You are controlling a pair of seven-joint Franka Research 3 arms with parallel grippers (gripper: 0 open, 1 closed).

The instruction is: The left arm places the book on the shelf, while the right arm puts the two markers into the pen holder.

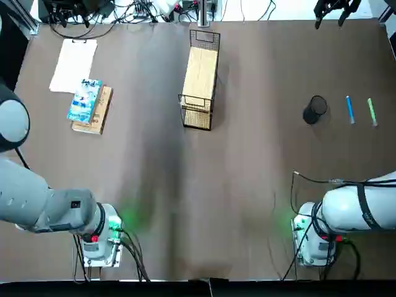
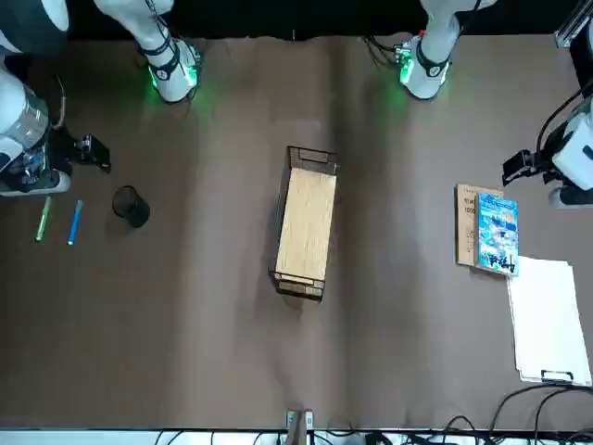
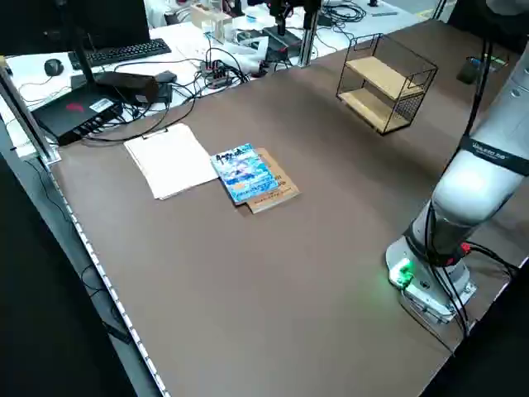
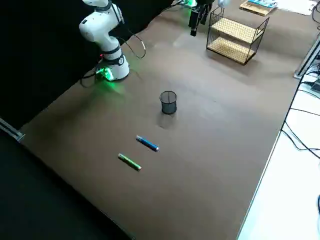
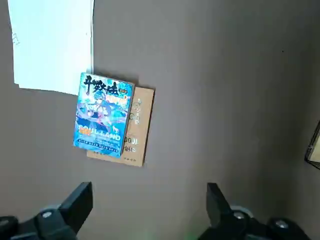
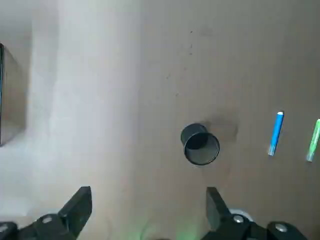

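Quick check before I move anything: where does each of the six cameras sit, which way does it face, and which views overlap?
Top: overhead; both arm bases, shelf.
Front: across the table; bases far, book.
Left side: raised, left arm, book.
Right side: raised; pen holder, blue marker, green marker.
Left wrist: open left pincer above book.
Right wrist: open right pincer above pen holder, markers.
Top and front share everything.

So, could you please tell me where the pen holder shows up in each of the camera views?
Top view: pen holder, right of centre, beside the blue marker.
Front view: far left, next to that marker.
Left side view: not in it.
Right side view: centre.
Left wrist view: not in it.
Right wrist view: centre.
Shared landmark: the blue marker.
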